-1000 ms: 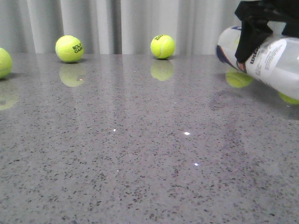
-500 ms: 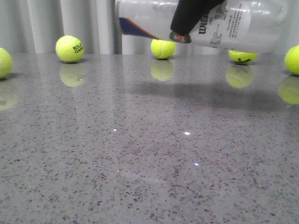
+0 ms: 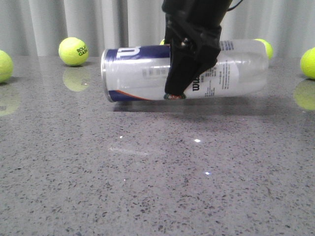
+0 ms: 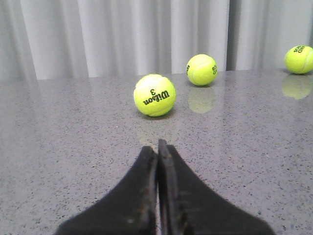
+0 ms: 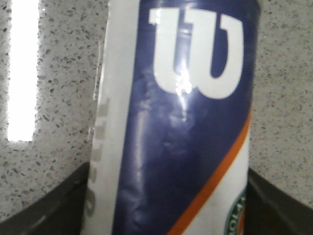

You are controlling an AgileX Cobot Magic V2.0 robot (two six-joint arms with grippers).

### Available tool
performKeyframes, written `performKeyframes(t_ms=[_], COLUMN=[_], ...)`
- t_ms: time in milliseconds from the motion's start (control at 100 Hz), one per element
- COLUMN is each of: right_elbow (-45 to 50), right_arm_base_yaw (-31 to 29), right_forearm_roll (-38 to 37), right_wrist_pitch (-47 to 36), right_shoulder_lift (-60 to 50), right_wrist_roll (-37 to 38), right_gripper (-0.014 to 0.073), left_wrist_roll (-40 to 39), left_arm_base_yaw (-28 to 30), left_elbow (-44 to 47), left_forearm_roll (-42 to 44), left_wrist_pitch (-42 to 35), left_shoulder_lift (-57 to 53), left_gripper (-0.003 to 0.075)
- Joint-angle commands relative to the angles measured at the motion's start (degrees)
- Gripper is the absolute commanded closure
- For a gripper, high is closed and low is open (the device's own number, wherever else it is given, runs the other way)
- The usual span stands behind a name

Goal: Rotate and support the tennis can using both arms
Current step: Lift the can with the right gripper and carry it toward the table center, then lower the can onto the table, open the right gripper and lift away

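Observation:
The tennis can [image 3: 138,73] lies level, close over the table at the middle, its silver rim [image 3: 104,74] pointing left. My right gripper [image 3: 178,91] comes down from above and is shut on the can's middle, one black finger crossing the label. The right wrist view is filled by the tennis can [image 5: 186,122] with its navy panel and white W, between dark fingers [image 5: 49,205]. My left gripper [image 4: 157,147] shows only in its own wrist view, shut with nothing in it, low over the table. Whether the can touches the table is unclear.
Tennis balls lie along the back of the grey speckled table [image 3: 147,187]: two at the far left [image 3: 73,51] [image 3: 4,65], one at the right edge [image 3: 309,63], two behind the can [image 3: 266,46]. A Wilson ball [image 4: 154,95] sits just ahead of the left gripper, others beyond [image 4: 202,69]. A curtain hangs behind.
The right gripper carried the can from the upper right leftward and down. The can turned from tilted to level and now hangs lower, at the middle.

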Motion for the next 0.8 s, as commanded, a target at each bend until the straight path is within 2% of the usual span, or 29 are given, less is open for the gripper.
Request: performKeyframes(t_ms=[0,420,490,610,620,690,720,790], right_elbow=[-1.9,-1.9,-1.9,-1.9,-1.9,-1.9,-1.9,-1.9], right_arm_base_yaw=[-0.1,-0.1,-0.1,-0.1,-0.1,-0.1,-0.1,-0.1], right_forearm_roll=[0.6,0.6,0.6,0.6,0.6,0.6,0.6,0.6], right_wrist_pitch=[-2.3,-2.3,-1.9,-1.5,-1.5,-1.5,-1.5,-1.5], right_shoulder_lift=[-1.5,-0.9,-0.9,-0.9,-0.9,-0.9,-0.9,-0.9], right_wrist_roll=[-0.8,-0.7,-0.7,-0.7,-0.7,-0.4,-0.3,-0.3], right_gripper=[0.0429,0.0414,0.0341,0.0111,0.007,-0.0048,-0.0078,-0.0052], left_wrist_roll=[-0.4,-0.4,-0.4,-0.4,-0.4,-0.4,-0.4,-0.4], left_arm_base_yaw=[0.3,0.3,0.3,0.3,0.3,0.3,0.3,0.3], left_elbow=[2.7,2.7,2.7,2.7,2.7,2.7,2.7,2.7], left_forearm_roll=[-0.5,-0.5,-0.5,-0.5,-0.5,-0.5,-0.5,-0.5], left_wrist_pitch=[-4.8,-4.8,-4.8,-4.8,-4.8,-4.8,-4.8,-4.8], left_shoulder_lift=[-2.2,-2.2,-2.2,-2.2,-2.2,-2.2,-2.2,-2.2], left_gripper=[0.0741,0.0741,0.0741,0.0741,0.0741,0.0741,0.0741,0.0741])
